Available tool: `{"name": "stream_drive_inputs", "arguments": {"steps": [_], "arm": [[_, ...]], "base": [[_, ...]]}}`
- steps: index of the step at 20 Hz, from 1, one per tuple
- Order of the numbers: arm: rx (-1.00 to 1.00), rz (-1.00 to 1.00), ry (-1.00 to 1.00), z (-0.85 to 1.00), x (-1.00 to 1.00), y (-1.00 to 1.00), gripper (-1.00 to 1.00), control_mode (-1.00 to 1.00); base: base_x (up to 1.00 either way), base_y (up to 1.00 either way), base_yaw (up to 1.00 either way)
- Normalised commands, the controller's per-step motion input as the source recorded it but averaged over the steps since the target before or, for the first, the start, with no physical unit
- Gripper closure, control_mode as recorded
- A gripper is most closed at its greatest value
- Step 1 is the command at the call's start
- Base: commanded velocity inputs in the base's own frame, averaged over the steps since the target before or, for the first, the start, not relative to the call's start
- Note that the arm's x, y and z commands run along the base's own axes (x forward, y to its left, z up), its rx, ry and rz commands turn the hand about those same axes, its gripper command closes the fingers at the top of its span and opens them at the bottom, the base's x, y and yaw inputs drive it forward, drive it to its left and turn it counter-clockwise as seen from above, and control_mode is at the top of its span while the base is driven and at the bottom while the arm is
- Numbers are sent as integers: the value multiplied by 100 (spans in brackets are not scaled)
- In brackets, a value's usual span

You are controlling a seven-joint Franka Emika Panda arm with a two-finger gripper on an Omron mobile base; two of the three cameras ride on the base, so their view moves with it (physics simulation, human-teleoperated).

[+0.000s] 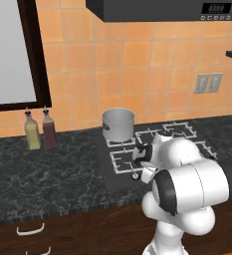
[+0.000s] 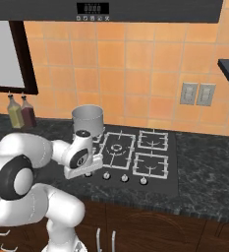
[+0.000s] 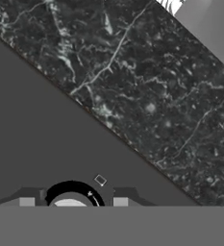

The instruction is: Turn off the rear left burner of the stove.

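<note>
The stove (image 1: pixel 187 149) (image 2: pixel 175 170) is a black glass cooktop set into the dark speckled counter. A steel pot (image 1: pixel 118 123) (image 2: pixel 88 119) stands on the rear left burner, whose pale grate (image 1: pixel 119 143) shows under it. Small silver knobs (image 2: pixel 124 178) run along the stove's front edge. My gripper (image 1: pixel 136 172) (image 2: pixel 89 171) (image 3: pixel 73 202) points down at the leftmost knob (image 1: pixel 135 176) (image 3: pixel 70 198). In the hand view that knob sits between the two fingertips (image 3: pixel 27 202), and the gripper is open around it. My hand hides most of this knob in the right base view.
Two bottles (image 1: pixel 32 130) (image 1: pixel 49 128) stand on the counter (image 1: pixel 48 174) left of the stove, below a dark-framed window. The round-ringed middle grate (image 2: pixel 117 147) and two right grates (image 2: pixel 153 140) are bare. A hood hangs above.
</note>
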Motion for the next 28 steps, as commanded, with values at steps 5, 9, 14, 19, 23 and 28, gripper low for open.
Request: {"name": "stream_drive_inputs", "arguments": {"steps": [5, 9, 14, 19, 23, 28], "arm": [[0, -34, 9, 27, 17, 61, 100, -100], [0, -34, 31, 31, 13, 29, 100, -100], [0, -44, 14, 0, 3, 38, 100, -100], [-6, -32, 0, -15, 5, 17, 100, -100], [-7, -18, 0, -9, 10, 5, 100, -100], [-6, -17, 0, -10, 8, 23, 100, -100]], "base": [[0, 0, 0], [0, 0, 0], [0, 0, 0], [0, 0, 0], [0, 0, 0], [0, 0, 0]]}}
